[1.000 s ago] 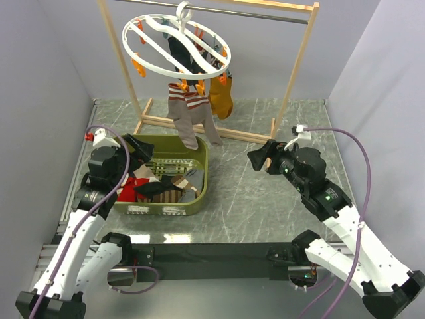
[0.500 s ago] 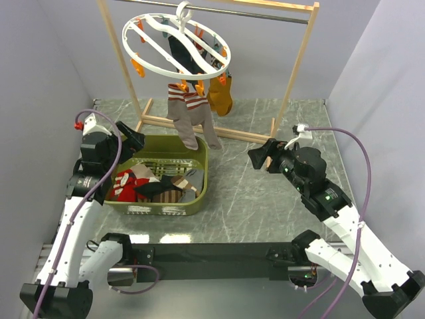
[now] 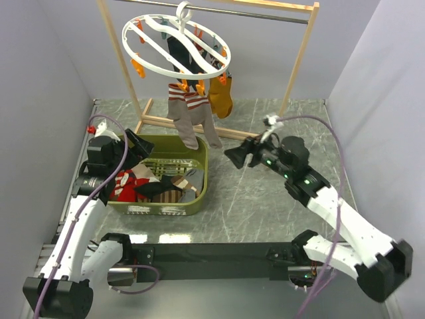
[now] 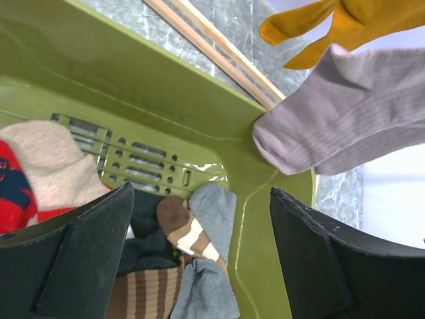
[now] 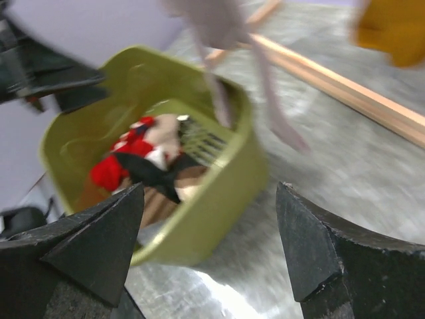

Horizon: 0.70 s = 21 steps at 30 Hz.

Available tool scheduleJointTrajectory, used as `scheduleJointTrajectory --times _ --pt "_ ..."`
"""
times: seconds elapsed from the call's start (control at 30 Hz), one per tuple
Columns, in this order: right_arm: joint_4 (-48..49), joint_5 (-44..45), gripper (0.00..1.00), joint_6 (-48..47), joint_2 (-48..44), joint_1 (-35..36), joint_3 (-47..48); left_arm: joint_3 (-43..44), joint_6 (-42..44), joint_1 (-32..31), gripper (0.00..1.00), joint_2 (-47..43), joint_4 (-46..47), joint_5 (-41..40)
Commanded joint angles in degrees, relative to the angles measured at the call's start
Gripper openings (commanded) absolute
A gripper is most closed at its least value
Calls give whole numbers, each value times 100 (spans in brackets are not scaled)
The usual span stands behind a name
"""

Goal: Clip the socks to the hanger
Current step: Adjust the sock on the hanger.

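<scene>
The socks (image 3: 189,114), taupe with red and white striped cuffs, hang clipped side by side from the near edge of the hanger (image 3: 147,58), a white oval ring with orange clips on the rack's rail. Their toes (image 4: 332,113) dangle just above the basket's back rim. My left gripper (image 3: 137,149) is open over the basket's back left corner, holding nothing; its wrist view looks down between the fingers (image 4: 202,246) onto loose socks. My right gripper (image 3: 237,157) is open and empty, just right of the basket and facing it. Its wrist view (image 5: 209,232) is blurred; the socks (image 5: 219,26) show at the top.
A green basket (image 3: 204,169) holds several mixed socks in red, brown-striped, grey and dark colours (image 4: 199,266). Mustard socks (image 3: 221,96) and a dark sock (image 3: 178,53) also hang on the ring. The wooden rack frame (image 3: 295,66) stands behind, its base bar (image 4: 219,50) on the floor.
My right arm has swung left, bringing its gripper close to the basket's right side. My left gripper has shifted slightly over the basket's back left corner. Both stay open.
</scene>
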Motion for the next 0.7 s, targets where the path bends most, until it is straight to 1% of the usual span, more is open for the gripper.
scheduleJointTrajectory --times 0.0,0.07,0.1,0.13,0.2,0.27,0.4,0.5,0.57,0.67 --pt "1505 -1183 86 -317 810 245 685 79 -123 20 88 128 387 139" --pt "1692 -1370 85 -378 1251 395 984 175 -149 20 89 242 273 -140" --pt "1754 -1440 85 -544 1697 474 1282 202 -131 20 89 268 194 -195" --pt "1754 -1510 85 -642 1919 658 1407 228 -105 20 89 303 167 -230" --pt "1737 -1520 85 -922 2524 834 1810 263 -79 29 89 304 114 -344" --pt "1806 -1433 85 -994 2851 1045 2040 246 -78 29 90 199 96 -502" --pt "2053 -826 85 -942 3492 1161 2330 211 -70 29 91 5 96 -617" --pt "1931 -361 85 -1020 3827 1169 2532 185 -61 29 91 -65 88 -635" --pt "1956 199 85 -1082 3994 1178 2568 106 -61 29 91 -109 88 -643" --pt "1878 632 86 -1284 4275 1161 2752 -17 -52 38 92 -136 149 -643"
